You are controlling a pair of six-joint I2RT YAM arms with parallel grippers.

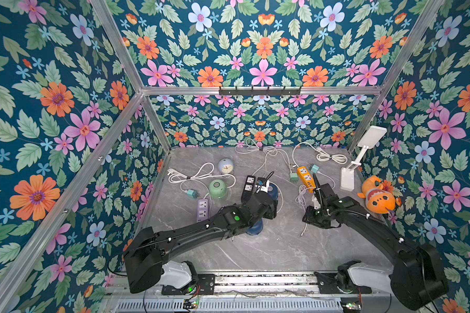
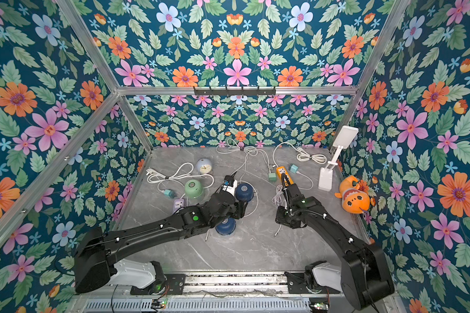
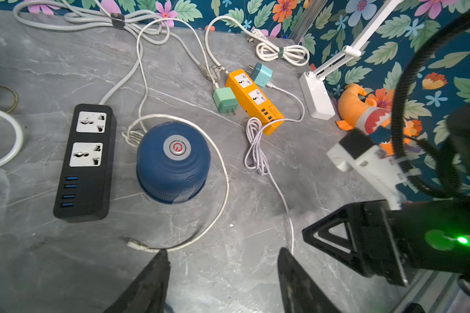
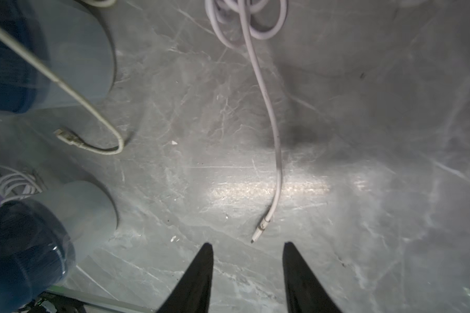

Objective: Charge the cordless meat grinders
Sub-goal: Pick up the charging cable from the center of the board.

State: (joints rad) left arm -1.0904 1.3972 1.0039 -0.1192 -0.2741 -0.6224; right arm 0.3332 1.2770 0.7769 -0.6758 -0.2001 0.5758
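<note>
While my left gripper (image 3: 223,250) hangs above the grey surface (image 1: 269,252), its jaws stand apart with nothing between them. One fingertip (image 3: 158,268) sits just by the plug end of a pale cable (image 3: 224,173). That cable loops around a navy grinder (image 3: 173,162), which stands near the middle of the surface, button up, just beside the black power strip (image 3: 86,162).

My right gripper (image 4: 248,244) is low over the surface toward the right edge, also released and holding nothing. The small plug (image 4: 259,230) of a white cable (image 4: 269,122) lies on the surface just ahead of its fingertips, apart from them.

In both top views a second navy grinder (image 2: 225,226) sits nearer the front edge, partly hidden under my left arm (image 2: 152,230). The mint green grinder (image 1: 218,189) stands toward the left edge, with a purple power strip (image 1: 203,208) near it. An orange power strip (image 1: 305,176) lies toward the back right corner, and the white cable's coil rests just beside it.
</note>
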